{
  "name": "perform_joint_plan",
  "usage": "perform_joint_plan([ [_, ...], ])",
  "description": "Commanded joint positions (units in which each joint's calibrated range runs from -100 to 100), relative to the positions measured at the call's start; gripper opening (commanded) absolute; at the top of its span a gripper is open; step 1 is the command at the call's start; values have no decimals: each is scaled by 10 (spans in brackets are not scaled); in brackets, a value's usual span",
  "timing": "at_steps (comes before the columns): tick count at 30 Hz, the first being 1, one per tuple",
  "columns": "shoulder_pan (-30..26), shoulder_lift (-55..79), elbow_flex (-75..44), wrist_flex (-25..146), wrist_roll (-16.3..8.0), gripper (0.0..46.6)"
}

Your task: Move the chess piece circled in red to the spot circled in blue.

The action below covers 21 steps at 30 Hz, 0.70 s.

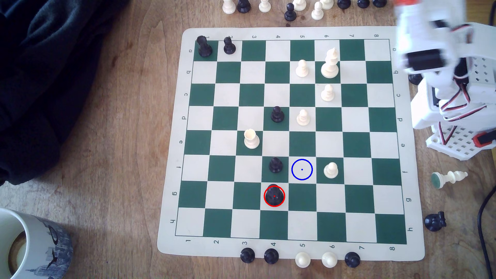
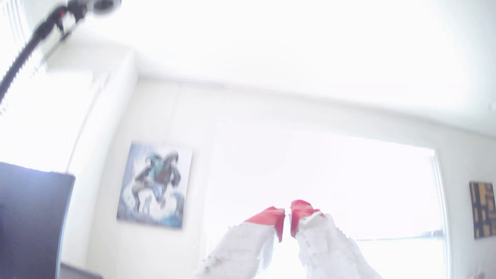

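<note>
Black piece [image 1: 274, 196] stood ringed red on a cream square, diagonally adjacent to the blue spot [image 1: 302, 169]. Claw [image 2: 287, 221] was nearly closed, empty, pointing into the room. Piece likely light, rigid, glossy-slick; best gripped below its head.

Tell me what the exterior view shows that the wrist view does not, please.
Exterior view: the chessboard, the black piece circled in red on g4, and the blue-circled spot on f5, diagonally adjacent. Wrist view: the gripper, its red-tipped jaws nearly together and empty, before a bright wall with a painting. Shared: the white arm.
</note>
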<state>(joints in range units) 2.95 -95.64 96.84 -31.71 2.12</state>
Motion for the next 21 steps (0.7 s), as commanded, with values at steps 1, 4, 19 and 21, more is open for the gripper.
perform_joint_plan([
  [1,4,0,-93,219,-3,10],
  [4,6,1,-122,306,-3,16],
  [19,-128,403,-598,854,28,17],
  [21,-153,458,-660,907,11,45],
])
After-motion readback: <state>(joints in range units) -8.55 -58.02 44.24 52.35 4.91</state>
